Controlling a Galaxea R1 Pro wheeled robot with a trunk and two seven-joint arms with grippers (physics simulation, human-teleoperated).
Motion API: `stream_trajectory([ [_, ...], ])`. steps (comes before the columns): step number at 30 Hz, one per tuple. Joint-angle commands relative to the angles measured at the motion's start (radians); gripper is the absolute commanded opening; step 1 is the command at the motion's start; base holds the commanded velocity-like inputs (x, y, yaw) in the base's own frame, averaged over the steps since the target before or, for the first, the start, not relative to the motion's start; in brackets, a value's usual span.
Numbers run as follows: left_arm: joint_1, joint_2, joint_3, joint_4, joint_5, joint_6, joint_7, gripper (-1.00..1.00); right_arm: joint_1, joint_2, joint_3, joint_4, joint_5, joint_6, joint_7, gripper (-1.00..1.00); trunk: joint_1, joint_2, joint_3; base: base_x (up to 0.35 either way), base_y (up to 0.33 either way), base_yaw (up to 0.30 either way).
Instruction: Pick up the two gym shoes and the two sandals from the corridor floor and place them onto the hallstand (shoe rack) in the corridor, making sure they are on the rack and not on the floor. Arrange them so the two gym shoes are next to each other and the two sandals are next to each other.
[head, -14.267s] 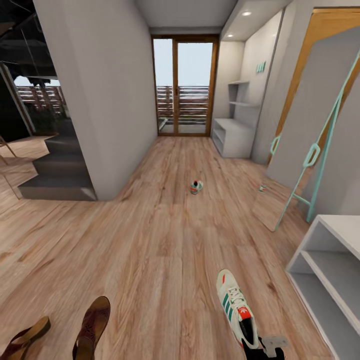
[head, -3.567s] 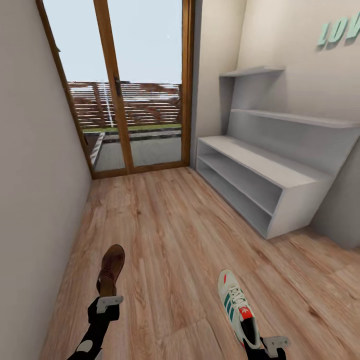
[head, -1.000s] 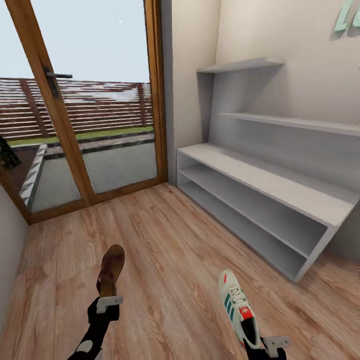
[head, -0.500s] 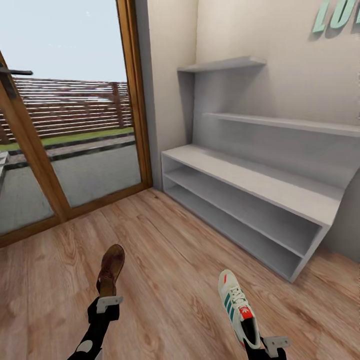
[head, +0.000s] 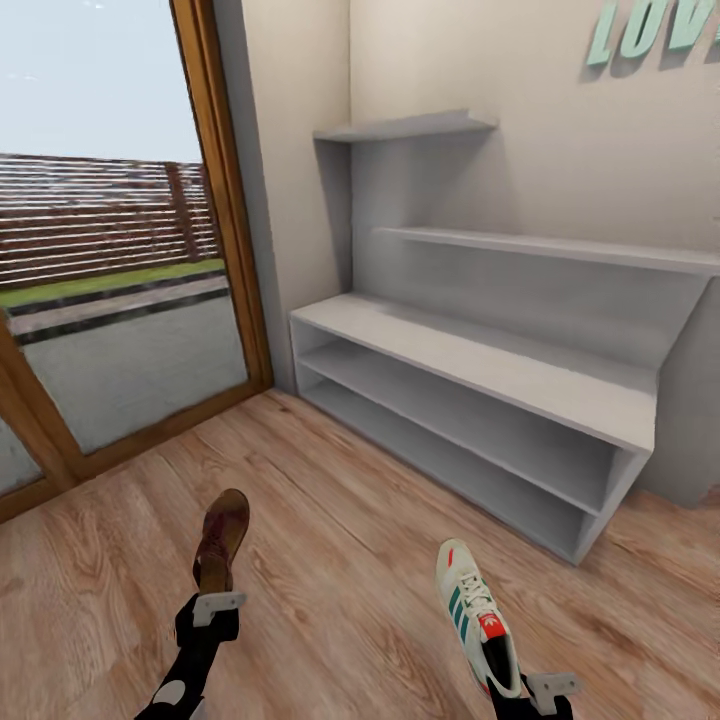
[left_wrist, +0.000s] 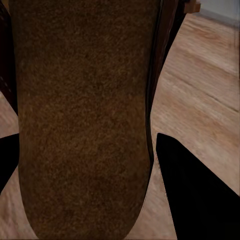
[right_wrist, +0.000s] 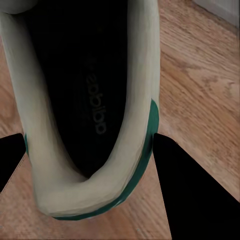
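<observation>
Each end effector grasps one shoe by its heel, the left end effector (head: 207, 618) a sandal (head: 221, 540), the right end effector (head: 533, 698) a gym shoe (head: 474, 618); with the hallstand (head: 480, 365) ahead and to the right, either could slip onto the corridor floor (head: 340, 560).

The head view is bright and evenly lit, daylight entering through the tall glass door with its warm wooden frame (head: 215, 200); the pale grey bench-like rack with two open tiers (head: 480, 370) holds soft shade inside its shelves, and the raised teal letters on the cream wall (head: 650, 30) cast short, blurred shadows; straight lines lean and stretch toward the edges. Both wrist views are dimmer and soft; the brown grainy sandal footbed (left_wrist: 80, 115) and the white sneaker's dark lining (right_wrist: 85, 75) sit too close for sharpness, and the light brown wood-plank floor (right_wrist: 200, 75) behind is smeared.
</observation>
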Motion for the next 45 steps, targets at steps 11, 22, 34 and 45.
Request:
stream_trajectory([
  [11,0.0,0.0,0.003,0.002,-0.008,-0.003,0.004,-1.0,-0.001,0.0,0.008,0.001,-0.01,-0.003,0.004,-1.0,0.0,0.0,-0.001,0.243,0.262,-0.268],
  [22,0.0,0.0,0.002,0.005,-0.007,-0.003,0.004,-1.0,-0.001,0.0,0.008,0.001,-0.01,-0.003,0.004,-1.0,0.0,0.0,-0.001,0.226,0.279,-0.268],
  [34,0.0,0.0,0.002,0.008,-0.007,-0.004,0.004,-1.0,-0.001,0.0,0.008,0.001,-0.01,-0.003,0.004,-1.0,0.0,0.0,-0.001,0.154,0.31,-0.268],
  [45,0.0,0.0,0.003,0.008,-0.007,-0.004,0.004,-1.0,-0.001,0.0,0.008,0.001,-0.01,-0.003,0.004,-1.0,0.0,0.0,-0.001,0.137,0.321,-0.268],
])
